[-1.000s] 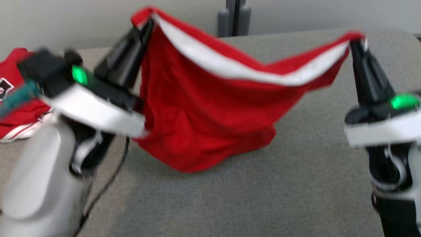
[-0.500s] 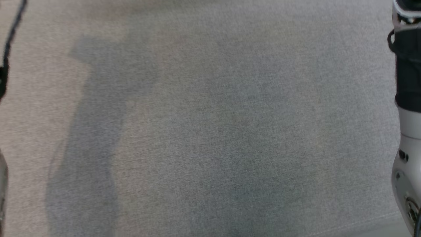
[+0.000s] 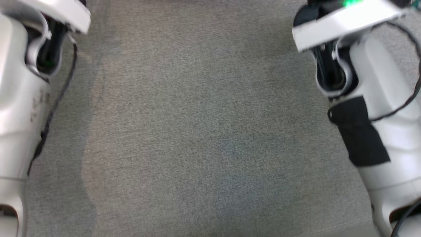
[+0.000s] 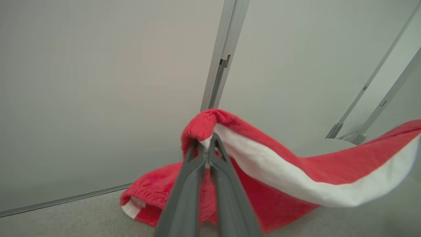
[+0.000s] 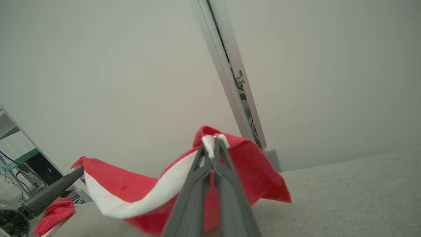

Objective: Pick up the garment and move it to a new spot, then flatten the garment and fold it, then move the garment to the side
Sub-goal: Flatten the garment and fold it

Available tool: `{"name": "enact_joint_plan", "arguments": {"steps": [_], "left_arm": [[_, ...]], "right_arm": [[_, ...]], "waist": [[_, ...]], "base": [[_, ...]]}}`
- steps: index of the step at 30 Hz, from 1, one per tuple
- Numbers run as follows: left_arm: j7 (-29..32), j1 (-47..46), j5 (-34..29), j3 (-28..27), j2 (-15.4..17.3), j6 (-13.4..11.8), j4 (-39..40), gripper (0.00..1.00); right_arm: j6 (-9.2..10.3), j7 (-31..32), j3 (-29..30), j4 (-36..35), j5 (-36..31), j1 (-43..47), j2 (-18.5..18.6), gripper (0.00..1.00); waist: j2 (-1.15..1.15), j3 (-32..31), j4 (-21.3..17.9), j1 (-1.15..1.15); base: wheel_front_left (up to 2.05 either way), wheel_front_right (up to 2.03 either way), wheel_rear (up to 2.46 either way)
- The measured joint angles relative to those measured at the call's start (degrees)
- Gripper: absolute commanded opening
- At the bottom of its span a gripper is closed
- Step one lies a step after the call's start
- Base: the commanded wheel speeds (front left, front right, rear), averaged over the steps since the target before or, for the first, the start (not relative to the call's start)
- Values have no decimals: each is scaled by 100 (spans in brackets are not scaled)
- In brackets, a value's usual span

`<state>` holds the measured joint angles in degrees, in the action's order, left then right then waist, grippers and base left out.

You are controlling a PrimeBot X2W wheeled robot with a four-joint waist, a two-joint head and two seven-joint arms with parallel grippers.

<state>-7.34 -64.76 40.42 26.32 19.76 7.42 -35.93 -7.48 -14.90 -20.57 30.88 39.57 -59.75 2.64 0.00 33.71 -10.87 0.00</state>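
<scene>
The garment [image 4: 296, 171] is red cloth with a broad white band along its top edge. My left gripper [image 4: 207, 148] is shut on one raised corner of it. From there the cloth sags away to the right, and a bunched part rests on the grey table [image 4: 65, 217]. In the right wrist view my right gripper [image 5: 213, 144] is shut on the other corner of the garment [image 5: 131, 187], which stretches left to the left gripper's dark finger [image 5: 52, 191]. The head view holds both pale forearms, left [image 3: 16, 98] and right [image 3: 378, 98], above the table [image 3: 210, 131].
A plain wall with a grey metal post [image 5: 230, 75] stands behind the table. Another red cloth [image 5: 54, 210] lies at the table's left end, near a shelf with cables [image 5: 19, 164]. A black cable [image 3: 56, 98] hangs along the left forearm.
The head camera has tipped down: a second ago it showed the garment hanging between both grippers, and now it shows the table and the forearms. Both grips look unchanged.
</scene>
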Motion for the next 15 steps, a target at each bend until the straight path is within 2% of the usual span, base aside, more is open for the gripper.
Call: {"name": "enact_joint_plan", "arguments": {"steps": [5, 10, 15], "left_arm": [[-259, 648, 269, 231, 153, 0, 338, 0], [-478, 1441, 489, 245, 116, -9, 849, 0], [-639, 2475, 544, 259, 45, -211, 1501, 0]], "right_arm": [[0, -9, 193, -402, -143, 795, 37, 0], [0, -10, 428, -991, -305, 1700, 226, 0], [0, -10, 672, -1544, -382, 2687, 325, 0]], "waist": [[0, -152, 122, 0], [0, -370, 285, 0], [0, -635, 423, 0]], "base": [[0, 0, 0], [0, 0, 0], [0, 0, 0]]}}
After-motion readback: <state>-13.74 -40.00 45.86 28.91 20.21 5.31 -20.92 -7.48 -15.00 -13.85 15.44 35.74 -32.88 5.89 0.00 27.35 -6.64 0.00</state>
